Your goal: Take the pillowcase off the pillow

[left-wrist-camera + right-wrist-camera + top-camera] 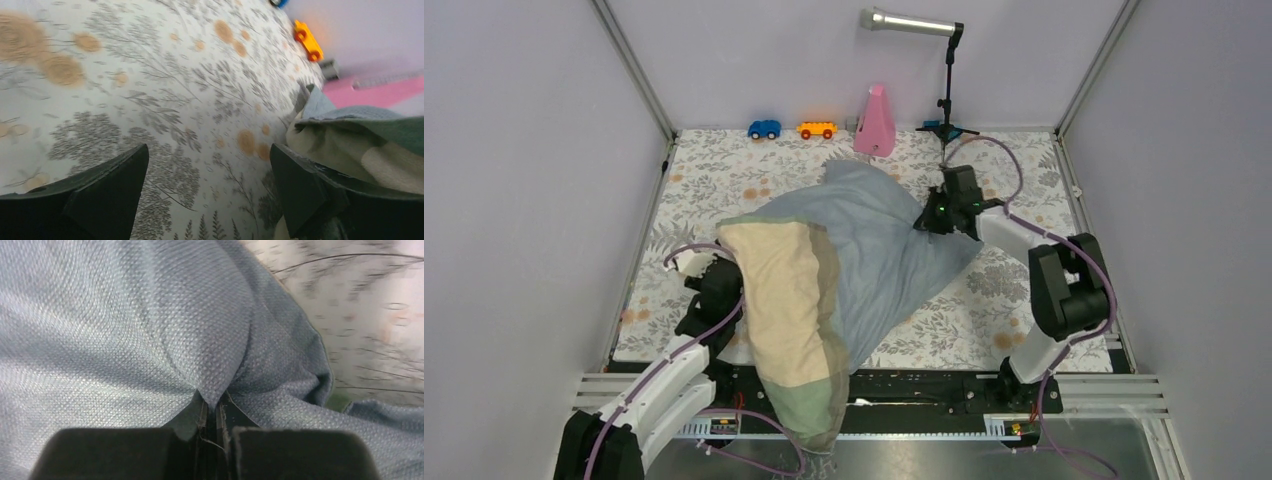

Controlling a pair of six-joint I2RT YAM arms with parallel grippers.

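Right gripper (216, 410) pinches dusty blue-grey fabric pillowcase (884, 250), right of centre; plump cream pillow (774, 290) lies lower-left; left gripper (210, 170) gaping, empty.

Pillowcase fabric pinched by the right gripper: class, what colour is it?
The pillowcase is dusty blue-grey; the right wrist view shows it best.

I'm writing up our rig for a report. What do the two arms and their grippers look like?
Both arms match: the left arm and right arm have white tubular links joined by chunky black joint housings, with a pale purple cable looped along each. The left gripper and right gripper have matte black, blocky fingers. A small green light glows at the right wrist.
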